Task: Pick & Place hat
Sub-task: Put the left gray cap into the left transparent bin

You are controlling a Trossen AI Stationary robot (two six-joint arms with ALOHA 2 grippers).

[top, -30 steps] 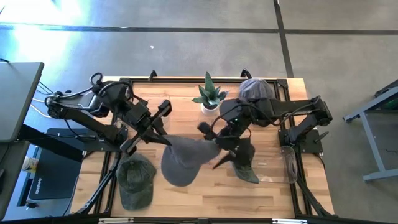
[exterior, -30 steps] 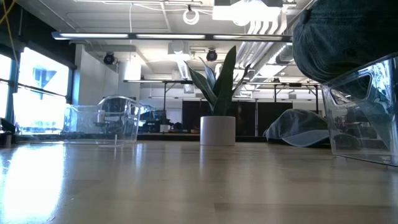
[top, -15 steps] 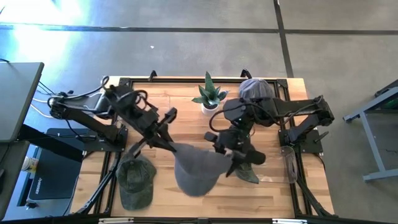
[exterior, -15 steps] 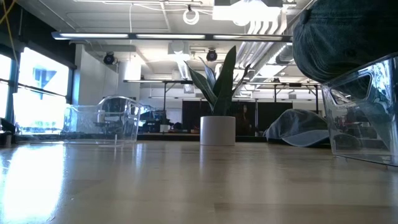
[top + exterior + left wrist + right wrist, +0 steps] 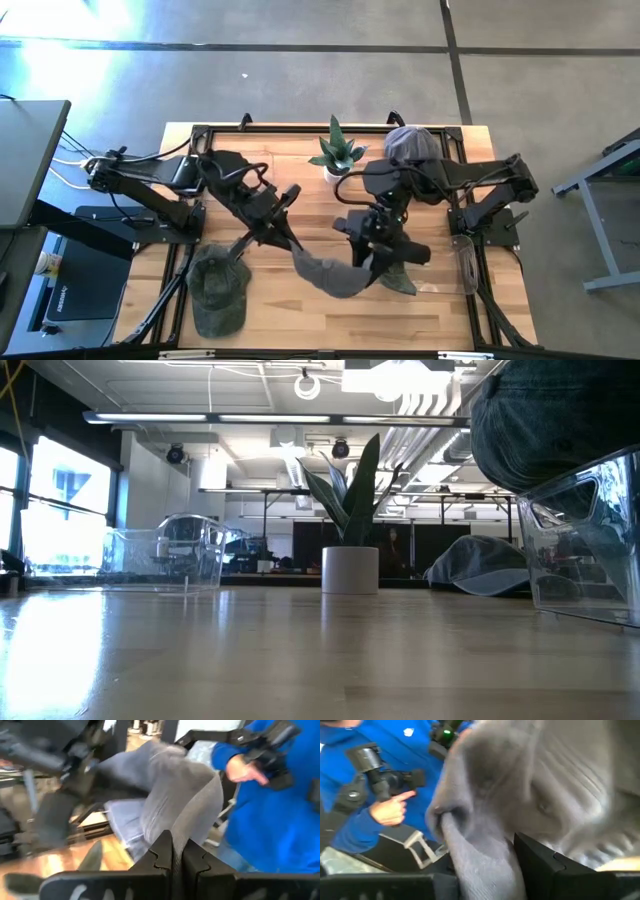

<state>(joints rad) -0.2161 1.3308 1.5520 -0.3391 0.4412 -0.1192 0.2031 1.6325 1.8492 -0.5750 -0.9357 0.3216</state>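
A grey cloth hat [image 5: 335,278] hangs slack above the table's near middle, between my two grippers. My left gripper [image 5: 292,238] is shut on the hat's left edge. My right gripper [image 5: 368,258] closes on its right side. Up close, the hat [image 5: 175,790] takes up the middle of the left wrist view and the hat [image 5: 530,780] fills the right wrist view. Neither gripper shows in the low view. My left gripper pinches a fold of the hat's edge [image 5: 176,851] between its two shut fingers, coming roughly level from the table's left. The hat hangs clear of the table and sags away from the fingers. My right gripper has a rolled edge of the hat [image 5: 477,862] between its fingers, with one finger [image 5: 540,865] against the fabric. It comes from the table's right, about level. The hat hangs clear and bunches above the fingers.
A green cap [image 5: 218,290] lies at the near left and a dark green hat [image 5: 402,278] at the near right. A grey cap [image 5: 408,143] sits at the far right and a potted plant [image 5: 337,155] at the far middle. A person in a blue sleeve [image 5: 280,810] stands beyond the table.
My left gripper has gone toward the table's right and near edge, carrying the hat's edge. My right gripper has rolled about and closed in on the hat's other side. The hat, spread wide a second ago, has collapsed into a narrow sagging band between the two grippers.
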